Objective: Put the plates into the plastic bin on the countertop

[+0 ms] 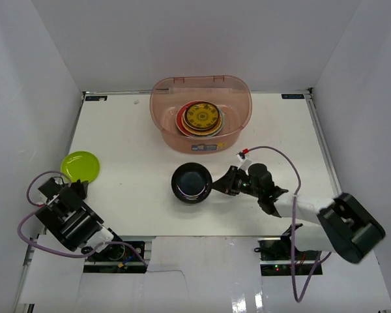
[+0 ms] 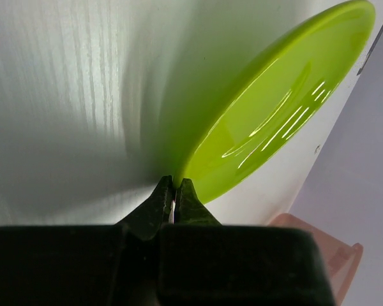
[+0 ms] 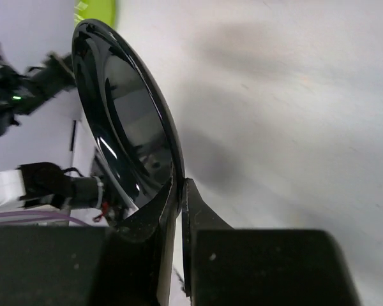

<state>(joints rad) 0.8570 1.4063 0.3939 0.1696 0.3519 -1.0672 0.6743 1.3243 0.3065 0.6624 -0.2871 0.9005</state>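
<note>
The right gripper [image 3: 179, 191] is clamped on the rim of a glossy black round plate [image 1: 191, 182] at the middle of the flat white countertop [image 1: 137, 143]. The edge hold suits carrying the plate to the translucent reddish-brown plastic bin [image 1: 242, 124] just beyond, where a dark gold-patterned plate [image 1: 203, 117] tops a stack. The left gripper [image 2: 174, 196] (tips nearly together) sits at the rim of 1 lime green plate [image 2: 274, 108]. It pinches that rim.
</note>
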